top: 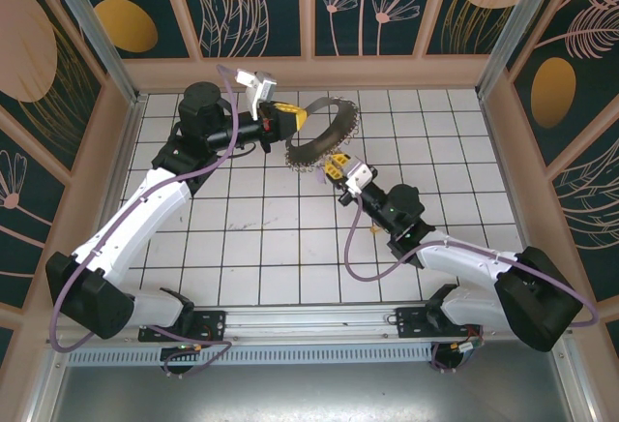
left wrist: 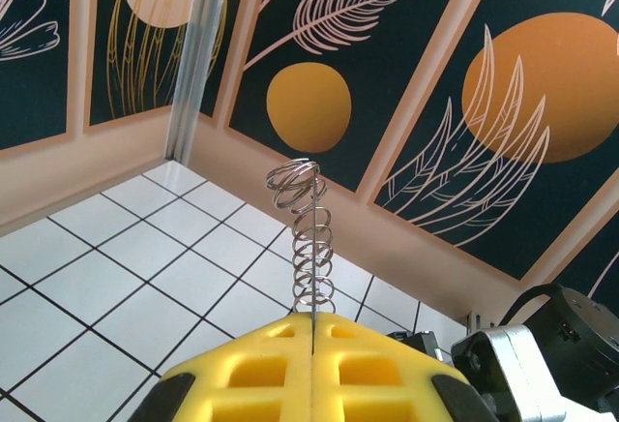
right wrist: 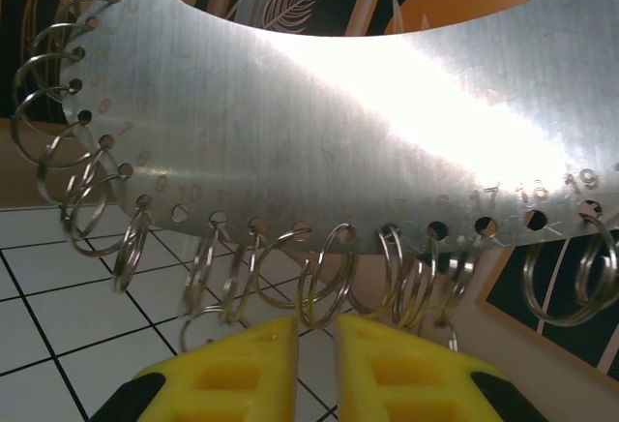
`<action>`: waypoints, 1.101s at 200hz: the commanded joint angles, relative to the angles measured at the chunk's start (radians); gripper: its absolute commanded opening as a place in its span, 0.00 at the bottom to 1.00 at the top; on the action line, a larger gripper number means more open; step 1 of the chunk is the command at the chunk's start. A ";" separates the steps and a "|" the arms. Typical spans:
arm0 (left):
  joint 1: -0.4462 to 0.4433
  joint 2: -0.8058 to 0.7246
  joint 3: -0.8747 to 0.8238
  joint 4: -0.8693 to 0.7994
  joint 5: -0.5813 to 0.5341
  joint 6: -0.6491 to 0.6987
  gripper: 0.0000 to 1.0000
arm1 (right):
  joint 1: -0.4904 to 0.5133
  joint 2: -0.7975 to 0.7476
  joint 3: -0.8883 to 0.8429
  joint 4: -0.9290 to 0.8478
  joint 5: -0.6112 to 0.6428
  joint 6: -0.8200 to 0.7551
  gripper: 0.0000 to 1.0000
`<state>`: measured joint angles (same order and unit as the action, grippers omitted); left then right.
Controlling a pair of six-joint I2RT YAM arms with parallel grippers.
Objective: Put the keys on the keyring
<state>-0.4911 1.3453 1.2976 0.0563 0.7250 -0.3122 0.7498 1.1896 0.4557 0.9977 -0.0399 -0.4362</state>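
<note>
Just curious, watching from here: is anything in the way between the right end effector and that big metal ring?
Nothing visible does. The right end effector sits just below the fringed rim of the keyring. The left end effector grips the keyring elsewhere on its rim, off that path.

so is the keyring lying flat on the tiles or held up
Held up, not flat: the left pincer is shut on the keyring, which rises edge-on from between its yellow fingers, clear of the tiles.
</note>
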 commanded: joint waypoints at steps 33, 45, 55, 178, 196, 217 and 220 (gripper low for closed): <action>-0.005 -0.032 0.001 0.041 0.006 -0.001 0.00 | -0.010 -0.076 -0.034 -0.034 -0.030 0.003 0.24; -0.006 -0.033 0.003 0.039 0.006 0.000 0.00 | -0.010 -0.093 -0.051 -0.044 -0.028 0.005 0.24; -0.006 -0.033 0.002 0.038 0.006 0.002 0.00 | -0.012 -0.105 -0.063 -0.042 -0.028 0.006 0.24; -0.010 -0.035 -0.001 0.027 0.002 -0.005 0.00 | -0.017 -0.096 -0.001 0.015 -0.090 0.040 0.13; -0.009 -0.034 0.000 0.023 0.002 -0.003 0.00 | -0.017 -0.084 0.011 0.016 -0.092 0.042 0.12; -0.010 -0.032 0.004 0.017 0.001 0.001 0.00 | -0.015 -0.076 0.012 0.019 -0.089 0.037 0.13; -0.010 -0.032 0.005 0.017 0.000 0.000 0.00 | -0.015 -0.077 0.011 0.018 -0.089 0.037 0.13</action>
<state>-0.4961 1.3441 1.2976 0.0540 0.7235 -0.3119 0.7383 1.1042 0.4389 0.9627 -0.1066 -0.4099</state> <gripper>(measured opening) 0.049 0.125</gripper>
